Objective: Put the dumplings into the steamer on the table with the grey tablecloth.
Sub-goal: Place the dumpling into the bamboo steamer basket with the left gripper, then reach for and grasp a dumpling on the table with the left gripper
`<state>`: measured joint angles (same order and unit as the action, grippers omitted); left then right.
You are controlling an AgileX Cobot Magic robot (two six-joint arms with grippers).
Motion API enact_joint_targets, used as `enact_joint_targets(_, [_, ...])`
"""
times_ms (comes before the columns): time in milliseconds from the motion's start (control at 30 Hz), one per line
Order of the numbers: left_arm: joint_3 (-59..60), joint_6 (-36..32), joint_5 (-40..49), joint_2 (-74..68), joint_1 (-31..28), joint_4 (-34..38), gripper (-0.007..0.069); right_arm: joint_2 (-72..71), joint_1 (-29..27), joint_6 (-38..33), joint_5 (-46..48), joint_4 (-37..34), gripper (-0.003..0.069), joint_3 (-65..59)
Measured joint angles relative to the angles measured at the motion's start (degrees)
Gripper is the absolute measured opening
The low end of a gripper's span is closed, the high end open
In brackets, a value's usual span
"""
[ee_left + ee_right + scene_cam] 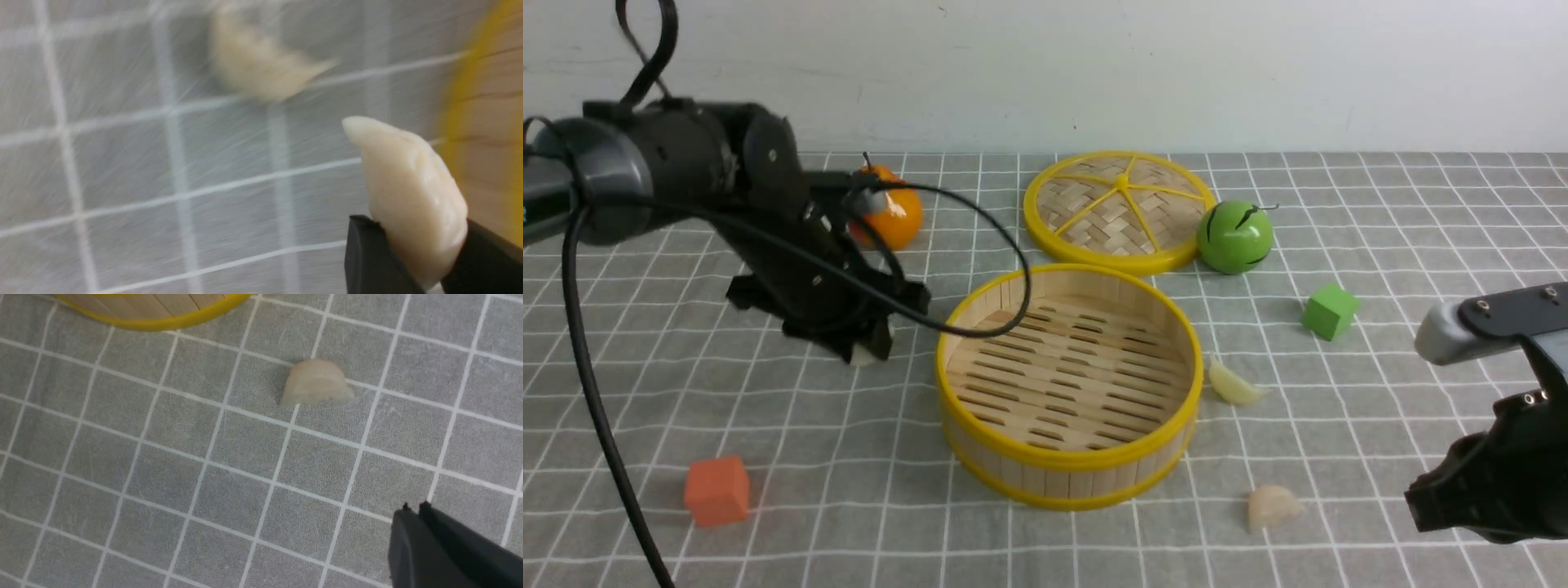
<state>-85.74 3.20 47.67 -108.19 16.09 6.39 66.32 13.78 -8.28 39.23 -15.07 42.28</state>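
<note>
Front view shows the grey tablecloth (1380,457) carrying your steamer (1068,482) at centre. Your left gripper (414,223) is clamped on a dumpling (408,175) near the steamer's left side; your right gripper (414,506) is closed, holding nothing. A second dumpling (1235,384) lies just beside the steamer's right wall, a third dumpling (1272,506) nearer the robot.

End effector (416,223) grips dumpling (402,171); possibly second dumpling (259,67) beyond.

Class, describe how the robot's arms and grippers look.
The left arm is glossy black with a dark grey rounded joint housing and looping black cables. The right arm is black with a pale grey rounded link and silver screws. The left gripper and right gripper have flat matte black fingers.
</note>
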Motion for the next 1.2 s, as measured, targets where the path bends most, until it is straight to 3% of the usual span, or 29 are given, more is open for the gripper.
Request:
enact_joint_targets(233, [-6.6,-2.5,-1.3,-0.8,8.5,5.4,0.0212,0.0,0.0,0.0,0.0,-0.3,0.0023,0.0])
enact_joint_targets(467, [-9.2,-3.2,-7.4,-10.8,9.4,8.7,0.0212,0.0,0.0,0.0,-0.7,-2.7,0.0031,0.0])
enact_joint_targets(667, [-14.5,-3.2,-7.4,-16.8,9.4,9.4,0.0218,0.0,0.0,-1.3,-1.6,-4.0,0.0033,0.0])
enact_joint_targets(800, [-17.3,-2.4,-4.7,-17.8,9.4,9.6,0.0293,0.0,0.0,-1.5,-1.4,-4.0,0.0035,0.0])
enact_joint_targets(900, [-21.8,-1.8,2.6,-17.9,9.4,9.3,0.0432,0.0,0.0,-2.4,-1.4,-4.0,0.0039,0.0])
enact_joint_targets(1067, [-29.9,1.6,12.9,-16.8,9.4,4.2,0.0476,0.0,0.0,-2.8,-1.4,-4.0,0.0041,0.0])
enact_joint_targets(1200, [-34.5,9.8,17.5,-14.9,9.1,-7.8,0.0454,0.0,0.0,-2.9,-1.4,-4.0,0.0041,0.0])
